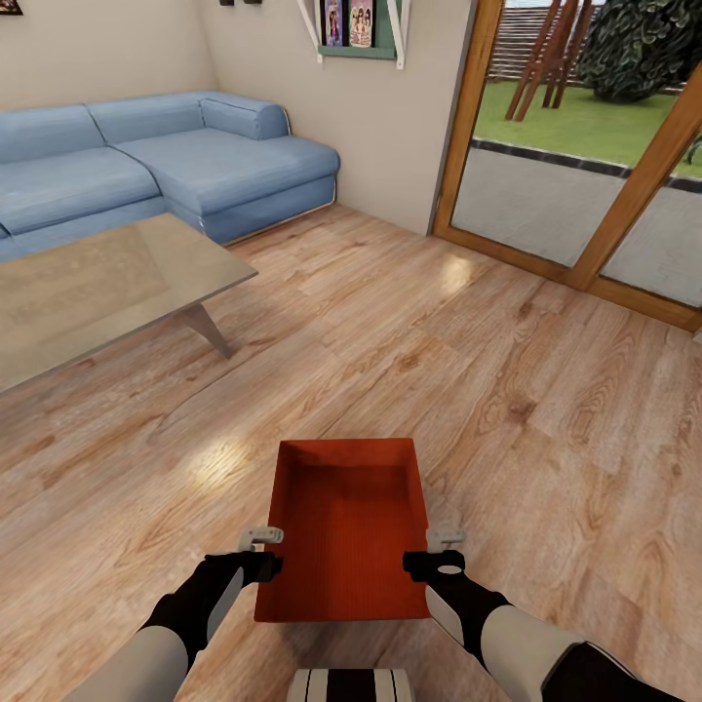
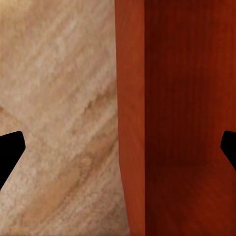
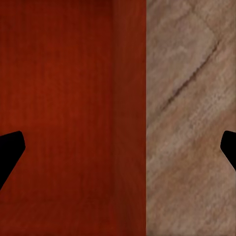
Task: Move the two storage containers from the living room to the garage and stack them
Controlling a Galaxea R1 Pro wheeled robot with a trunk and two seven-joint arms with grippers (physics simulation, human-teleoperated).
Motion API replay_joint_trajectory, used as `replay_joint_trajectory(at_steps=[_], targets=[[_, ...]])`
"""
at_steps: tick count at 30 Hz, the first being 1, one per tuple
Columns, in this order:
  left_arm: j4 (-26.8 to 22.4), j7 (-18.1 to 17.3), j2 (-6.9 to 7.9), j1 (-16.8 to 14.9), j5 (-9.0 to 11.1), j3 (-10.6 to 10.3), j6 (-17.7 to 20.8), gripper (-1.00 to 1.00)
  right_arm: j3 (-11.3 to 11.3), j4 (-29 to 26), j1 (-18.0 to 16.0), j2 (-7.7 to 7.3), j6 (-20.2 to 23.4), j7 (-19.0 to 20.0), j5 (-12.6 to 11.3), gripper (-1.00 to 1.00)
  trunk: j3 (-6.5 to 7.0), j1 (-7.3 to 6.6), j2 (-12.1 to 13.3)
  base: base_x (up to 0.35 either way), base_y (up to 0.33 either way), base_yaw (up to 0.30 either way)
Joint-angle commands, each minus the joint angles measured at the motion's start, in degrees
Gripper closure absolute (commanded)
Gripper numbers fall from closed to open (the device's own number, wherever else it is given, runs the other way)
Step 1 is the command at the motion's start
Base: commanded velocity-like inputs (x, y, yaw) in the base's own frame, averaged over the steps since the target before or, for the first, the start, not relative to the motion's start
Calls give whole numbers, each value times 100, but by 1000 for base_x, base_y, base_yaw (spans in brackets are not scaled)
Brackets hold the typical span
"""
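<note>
One orange-red open-top storage container [image 1: 346, 531] sits low in the head view, right in front of me, over the living room's light wood-plank floor [image 1: 487, 370]. My left gripper [image 1: 265, 551] is at its left long wall and my right gripper [image 1: 441, 551] at its right long wall. In the left wrist view the left gripper [image 2: 118, 152] is open, its dark fingertips [image 2: 11, 152] wide apart with the container's wall [image 2: 130, 123] between them. The right gripper [image 3: 118, 152] is open in the same way astride the opposite wall [image 3: 130, 113].
A glass coffee table [image 1: 97, 283] stands at the left, with a blue corner sofa [image 1: 195, 161] behind it. Wood-framed glass doors [image 1: 585, 195] fill the far right. A small wall shelf [image 1: 356, 29] hangs above. Open plank floor lies ahead and to the right.
</note>
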Motion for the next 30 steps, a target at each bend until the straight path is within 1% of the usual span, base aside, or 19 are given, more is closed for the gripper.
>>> replay_joint_trajectory(at_steps=[1,14,23,30], targets=[[-10,-2,1,0,9,-6,32,-100,49,-2,-3,0,-7,-25,-55,-100,-4,-1,-1,0,0,0],[-11,-2,-1,0,9,10,28,-100,49,-2,-3,-4,-7,-25,-55,-100,-4,-1,-1,0,0,0],[-10,-2,-4,0,11,11,27,-100,49,-2,-3,-9,-7,-25,-55,-100,-165,197,-362,0,0,0],[-10,-2,-3,0,16,11,25,-100,49,-2,-3,-9,-7,-25,-55,-100,-165,197,-362,0,0,0]])
